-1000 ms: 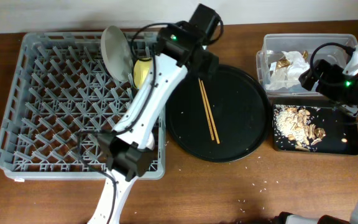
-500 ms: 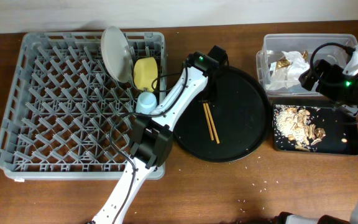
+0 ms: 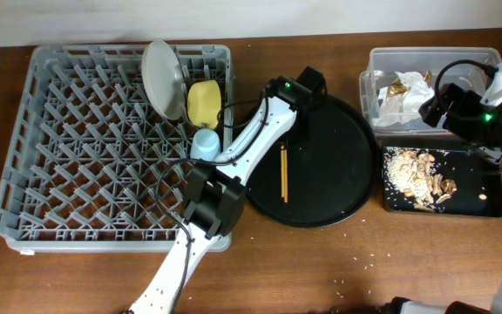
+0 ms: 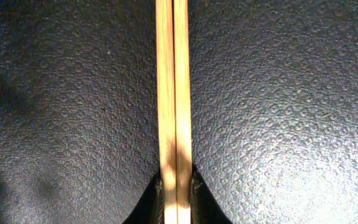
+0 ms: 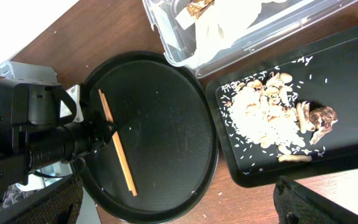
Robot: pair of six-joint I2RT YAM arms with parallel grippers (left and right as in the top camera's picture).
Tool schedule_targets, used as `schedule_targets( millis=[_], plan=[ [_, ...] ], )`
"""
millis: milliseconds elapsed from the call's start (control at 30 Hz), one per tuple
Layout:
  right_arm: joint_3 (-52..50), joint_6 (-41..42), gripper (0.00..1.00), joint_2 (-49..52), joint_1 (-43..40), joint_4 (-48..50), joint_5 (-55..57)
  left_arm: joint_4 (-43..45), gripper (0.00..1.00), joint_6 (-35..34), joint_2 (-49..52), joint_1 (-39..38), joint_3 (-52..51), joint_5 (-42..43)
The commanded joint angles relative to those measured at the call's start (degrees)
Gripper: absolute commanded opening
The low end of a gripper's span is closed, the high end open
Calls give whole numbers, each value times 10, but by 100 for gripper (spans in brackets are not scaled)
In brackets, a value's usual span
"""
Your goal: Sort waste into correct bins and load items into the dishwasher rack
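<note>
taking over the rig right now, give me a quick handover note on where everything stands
Left claw: shut on the chopsticks, which lie flat on the round black tray, not yet lifted.
Right claw: open and empty, over the right side near the bins.
Done: plate, yellow bowl and blue cup are in the rack. Napkins and wrapper are in the clear tub. Food scraps are in the shallow black tray.
Left: move the chopsticks into the rack.
</note>
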Motion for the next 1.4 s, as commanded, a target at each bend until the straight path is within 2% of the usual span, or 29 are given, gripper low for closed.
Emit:
schedule_targets(
  millis=[0, 67, 267, 400, 533, 733, 933, 1033, 1200, 1367],
  plan=[
    [-3, -6, 98, 0, -2, 0, 7, -50, 6, 58, 31, -2, 81, 11],
    [-3, -6, 98, 0, -2, 0, 7, -87, 7, 59, 31, 2, 133, 6],
    [-3, -6, 98, 0, -2, 0, 7, -98, 8, 84, 30, 3, 144, 2],
    [-3, -6, 99, 0, -2, 0, 7, -174, 7, 85, 29, 12, 270, 1],
    [-3, -6, 98, 0, -2, 0, 7, -192, 7, 108, -27, 19, 281, -34],
    [-3, -6, 98, 0, -2, 0, 7, -192, 7, 161, -188, 103, 280, -50],
    [-3, -6, 99, 0, -2, 0, 7, -192, 7, 211, -202, 205, 209, -49],
    [-3, -6, 98, 0, -2, 0, 7, -192, 7, 211, -202, 207, 179, -50],
    [-3, -6, 98, 0, -2, 0, 7, -192, 7, 211, -202, 228, 15, -72],
    [-3, -6, 99, 0, -2, 0, 7, -163, 9, 254, -201, 247, -20, -74]
  ],
)
